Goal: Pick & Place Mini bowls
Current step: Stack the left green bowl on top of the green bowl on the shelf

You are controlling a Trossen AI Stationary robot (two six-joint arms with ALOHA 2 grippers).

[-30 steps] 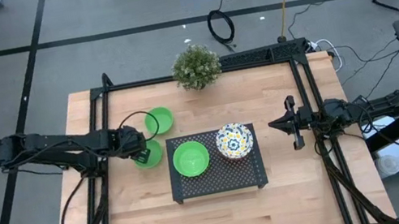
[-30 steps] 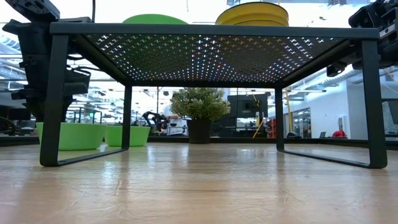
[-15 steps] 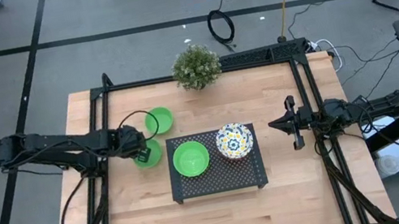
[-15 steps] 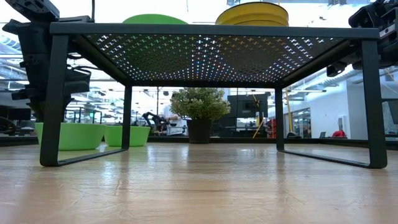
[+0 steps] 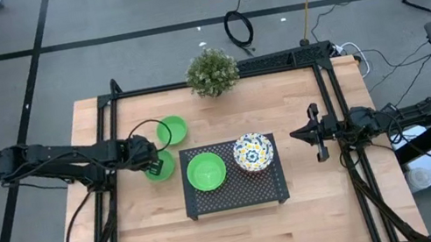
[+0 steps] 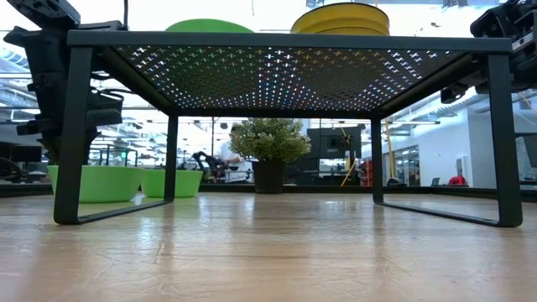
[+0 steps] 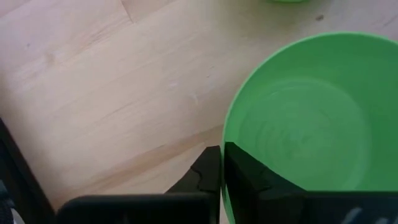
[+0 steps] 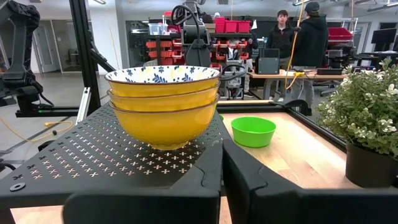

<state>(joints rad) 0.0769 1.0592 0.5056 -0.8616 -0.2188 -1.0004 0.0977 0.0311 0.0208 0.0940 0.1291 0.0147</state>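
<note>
On the wooden table (image 5: 235, 233), beside the black perforated metal stand (image 5: 236, 196), the left gripper (image 7: 222, 163) pinches the near rim of a plain green plastic bowl (image 7: 298, 124); the closed, empty right gripper (image 5: 295, 134) waits opposite.

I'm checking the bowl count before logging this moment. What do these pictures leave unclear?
- High view: the left gripper covers part of the near green plastic bowl.
- Right wrist view: the stacked patterned bowls hide each other's insides.
- Low view: the black perforated rack hides its green bowl, except the rim.
</note>
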